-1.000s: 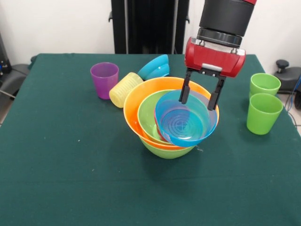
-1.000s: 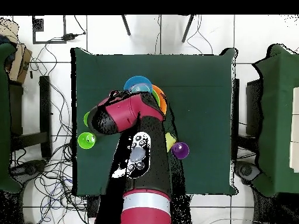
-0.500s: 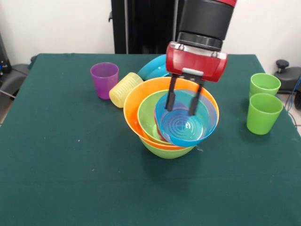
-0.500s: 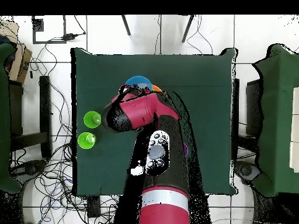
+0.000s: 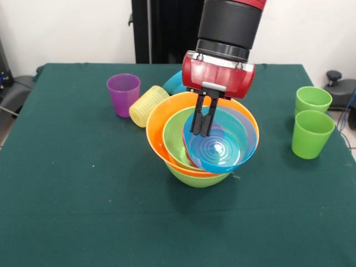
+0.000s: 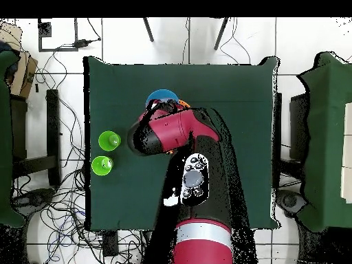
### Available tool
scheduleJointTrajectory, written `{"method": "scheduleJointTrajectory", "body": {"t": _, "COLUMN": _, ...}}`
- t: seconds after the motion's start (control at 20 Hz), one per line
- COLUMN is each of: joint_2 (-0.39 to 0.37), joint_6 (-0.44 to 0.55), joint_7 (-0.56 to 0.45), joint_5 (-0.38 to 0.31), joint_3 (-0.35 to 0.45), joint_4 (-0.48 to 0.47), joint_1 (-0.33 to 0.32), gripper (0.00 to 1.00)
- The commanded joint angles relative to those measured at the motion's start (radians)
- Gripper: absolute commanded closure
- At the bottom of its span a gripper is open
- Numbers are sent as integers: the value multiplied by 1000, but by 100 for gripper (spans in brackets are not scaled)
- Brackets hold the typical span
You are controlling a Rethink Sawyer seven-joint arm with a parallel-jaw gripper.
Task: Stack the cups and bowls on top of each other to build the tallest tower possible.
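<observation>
The tower stands mid-table: a lime green bowl (image 5: 197,179) at the bottom, the large orange bowl (image 5: 158,125) in it, then a second lime green bowl (image 5: 175,136). A blue bowl (image 5: 222,147) lies tilted on top, over a sliver of the red cup (image 5: 187,157). My gripper (image 5: 201,133) comes down from above, its two fingers drawn close together across the blue bowl's far-left rim. In the overhead view my arm (image 6: 172,130) hides most of the tower, and only the blue bowl (image 6: 162,96) and an orange edge (image 6: 184,104) show.
A second blue bowl (image 5: 177,82) lies tipped behind the tower. The ribbed yellow cup (image 5: 146,105) lies on its side beside the upright purple cup (image 5: 123,93). Two light green cups (image 5: 313,99) (image 5: 311,134) stand near the right edge of the green table (image 5: 83,194).
My gripper slid left across the blue bowl from its right side to its far-left rim, and its fingers went from spread wide to close together. The bowl stayed tilted in place.
</observation>
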Motion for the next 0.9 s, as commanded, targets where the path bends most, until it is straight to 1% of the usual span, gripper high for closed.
{"method": "scheduleJointTrajectory", "body": {"t": 0.05, "joint_2": 18, "joint_6": -31, "joint_7": -124, "joint_5": -97, "joint_3": 123, "joint_4": 46, "joint_1": -7, "gripper": 100}}
{"method": "scheduleJointTrajectory", "body": {"t": 0.3, "joint_2": 30, "joint_6": -29, "joint_7": -107, "joint_5": -101, "joint_3": 116, "joint_4": 34, "joint_1": -1, "gripper": 100}}
{"method": "scheduleJointTrajectory", "body": {"t": 0.4, "joint_2": 41, "joint_6": -40, "joint_7": -70, "joint_5": -106, "joint_3": 78, "joint_4": 25, "joint_1": 34, "gripper": 100}}
{"method": "scheduleJointTrajectory", "body": {"t": 0.55, "joint_2": 57, "joint_6": -53, "joint_7": -29, "joint_5": -94, "joint_3": 56, "joint_4": 24, "joint_1": 61, "gripper": 100}}
{"method": "scheduleJointTrajectory", "body": {"t": 0.8, "joint_2": 69, "joint_6": -66, "joint_7": -48, "joint_5": -89, "joint_3": 78, "joint_4": 33, "joint_1": 38, "gripper": 100}}
{"method": "scheduleJointTrajectory", "body": {"t": 0.9, "joint_2": 85, "joint_6": -76, "joint_7": -56, "joint_5": -92, "joint_3": 86, "joint_4": 22, "joint_1": 28, "gripper": 100}}
